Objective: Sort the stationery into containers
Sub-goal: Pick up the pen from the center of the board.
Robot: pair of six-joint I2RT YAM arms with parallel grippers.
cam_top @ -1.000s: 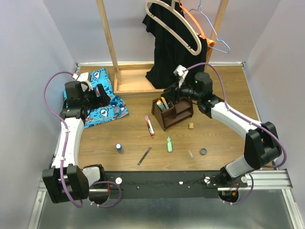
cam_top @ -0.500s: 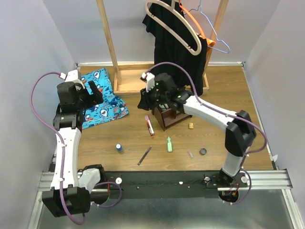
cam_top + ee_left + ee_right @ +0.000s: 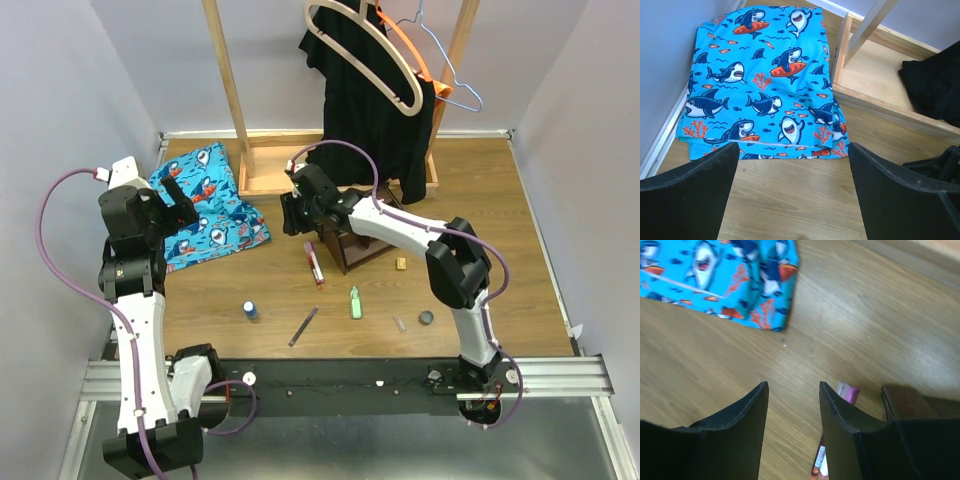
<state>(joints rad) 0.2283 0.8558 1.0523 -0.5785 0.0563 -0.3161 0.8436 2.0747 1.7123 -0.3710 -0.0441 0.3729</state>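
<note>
The dark brown organizer (image 3: 362, 248) stands mid-table, partly hidden under my right arm; its corner shows in the right wrist view (image 3: 905, 399). A pink marker (image 3: 315, 264) lies just left of it and also shows in the right wrist view (image 3: 848, 391). Further forward lie a pale green marker (image 3: 355, 302), a thin purple pen (image 3: 304, 326), a small blue bottle (image 3: 250, 310), a tan eraser (image 3: 401, 264) and a dark disc (image 3: 427, 318). My right gripper (image 3: 291, 216) (image 3: 793, 385) is open and empty, above the table left of the organizer. My left gripper (image 3: 178, 205) (image 3: 792, 147) is open and empty high above the cloth's left side.
A blue shark-pattern cloth (image 3: 212, 205) (image 3: 765, 85) lies at the back left. The light wooden rack base (image 3: 270, 170) (image 3: 880, 85) stands behind, with a black garment (image 3: 370, 110) and hangers on the rack. A small pale item (image 3: 399, 323) lies by the disc.
My right gripper has swung left, from over the organizer to the table left of it. My left arm has drawn back toward the left wall.
</note>
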